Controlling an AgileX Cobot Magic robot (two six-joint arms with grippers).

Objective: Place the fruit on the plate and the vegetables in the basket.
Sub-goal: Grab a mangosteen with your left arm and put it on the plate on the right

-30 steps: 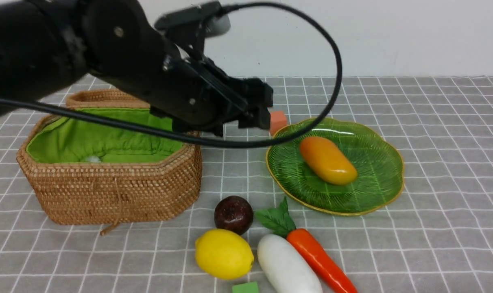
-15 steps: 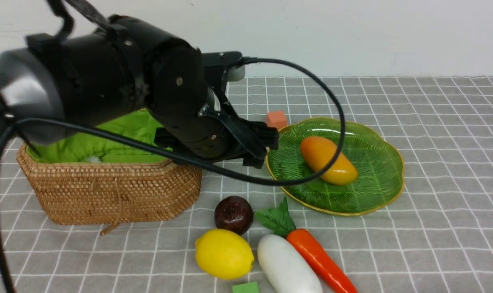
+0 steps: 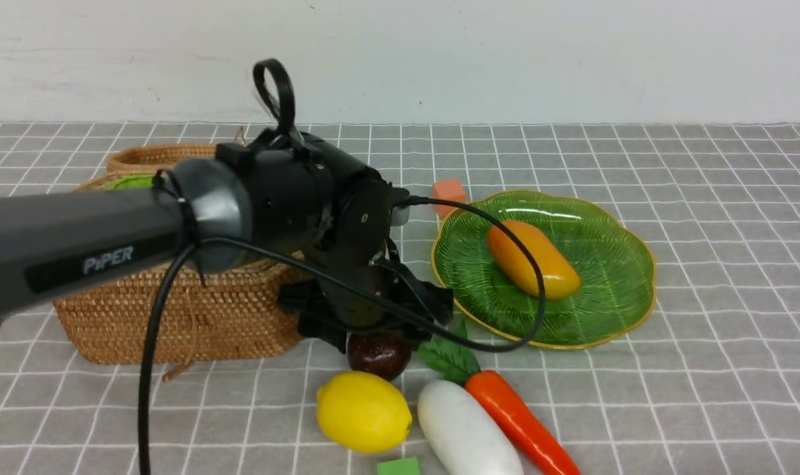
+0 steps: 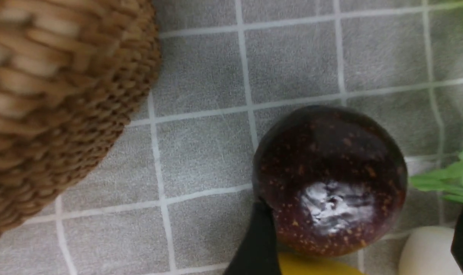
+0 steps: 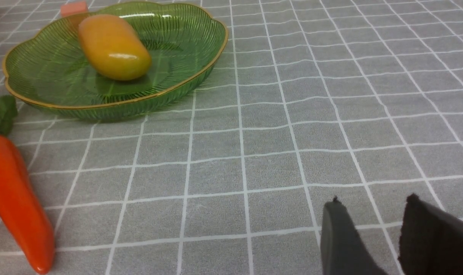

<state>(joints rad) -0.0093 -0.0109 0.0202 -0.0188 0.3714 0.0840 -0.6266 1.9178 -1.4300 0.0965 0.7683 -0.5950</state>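
Mango (image 3: 532, 259) on green plate (image 3: 611, 310); maroon ball (image 3: 379, 354), lemon (image 3: 364, 411), radish (image 3: 466, 429), carrot (image 3: 519, 415) loose near basket (image 3: 175, 316).

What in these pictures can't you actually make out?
- Inside of the basket: front view, the left arm covers it.
- Left gripper around the maroon ball: left wrist view cuts its fingers off, so contact is unclear.
- White radish and green cube: cut by the front view's bottom edge.
- Right gripper: only fingertips show.

The basket (image 3: 175, 316), lemon (image 3: 364, 411) and carrot leaves (image 3: 447, 356) crowd the maroon ball (image 3: 377, 356); open cloth (image 3: 717, 369) lies right of the plate (image 3: 591, 310).
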